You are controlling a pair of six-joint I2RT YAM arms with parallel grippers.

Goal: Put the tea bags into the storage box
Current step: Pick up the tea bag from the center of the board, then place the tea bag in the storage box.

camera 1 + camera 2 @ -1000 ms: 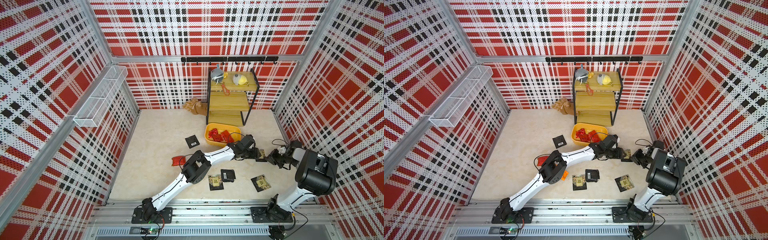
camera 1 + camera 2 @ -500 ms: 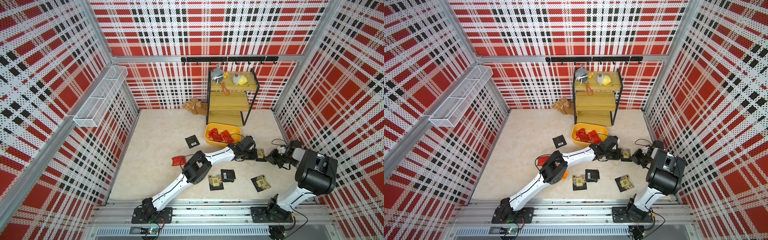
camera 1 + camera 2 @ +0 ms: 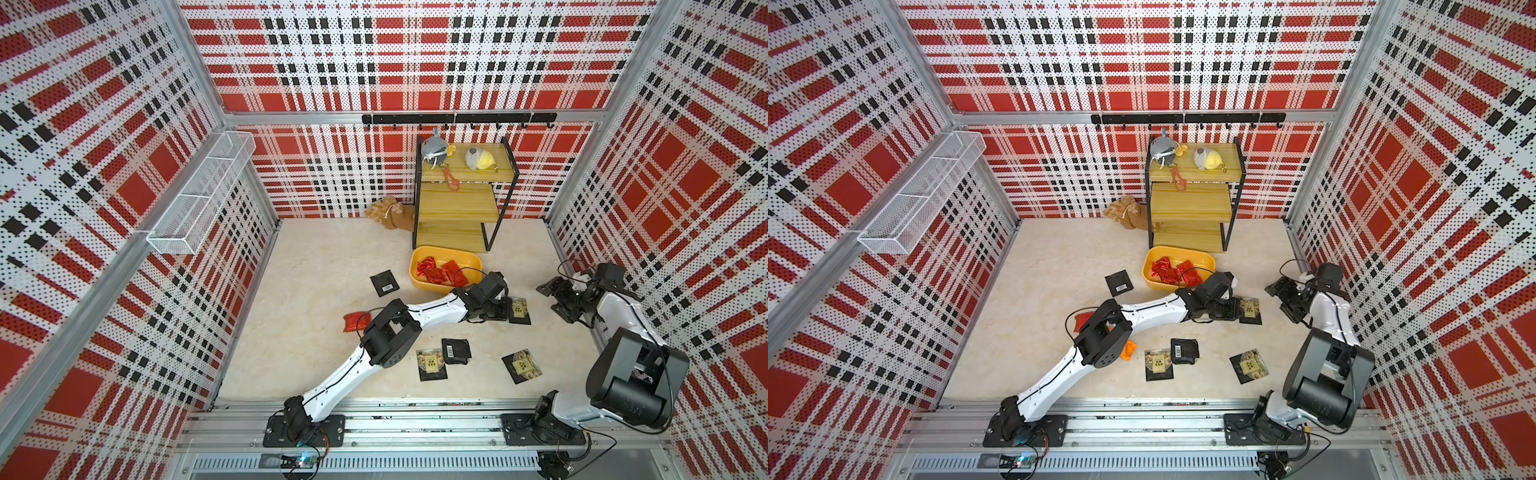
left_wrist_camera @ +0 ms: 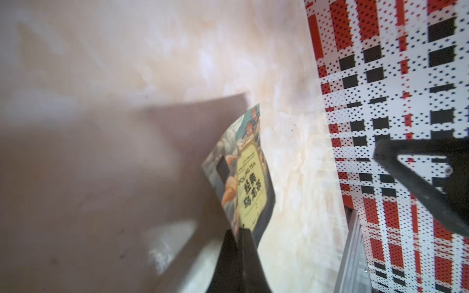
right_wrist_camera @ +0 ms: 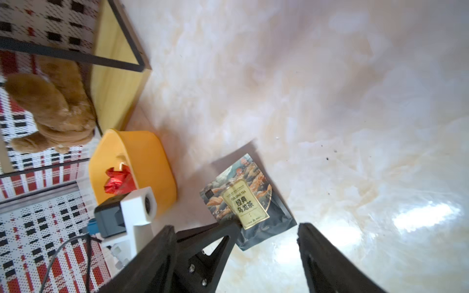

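The yellow storage box [image 3: 446,249] [image 3: 1179,249] [image 5: 152,152] sits in front of the shelf rack with red tea bags [image 3: 436,270] inside. To its right my left gripper [image 3: 505,309] [image 4: 239,229] is shut on the edge of a dark tea bag with a yellowish label [image 3: 519,309] [image 4: 250,177] [image 5: 243,197], low over the floor. My right gripper [image 3: 555,299] [image 5: 237,227] stands open just right of that bag, holding nothing. Loose tea bags lie on the floor: black barcode [image 3: 385,282], red [image 3: 353,322], orange [image 3: 1128,350], black [image 3: 456,351], two pictured ones [image 3: 432,364] [image 3: 522,365].
A wooden shelf rack [image 3: 457,199] with two plush toys on top stands at the back wall. A brown plush [image 3: 390,214] lies to its left. A white wire basket [image 3: 203,195] hangs on the left wall. The right wall is close behind my right arm.
My left gripper has shut on the labelled tea bag. My right gripper, shut a moment ago, has opened beside it.
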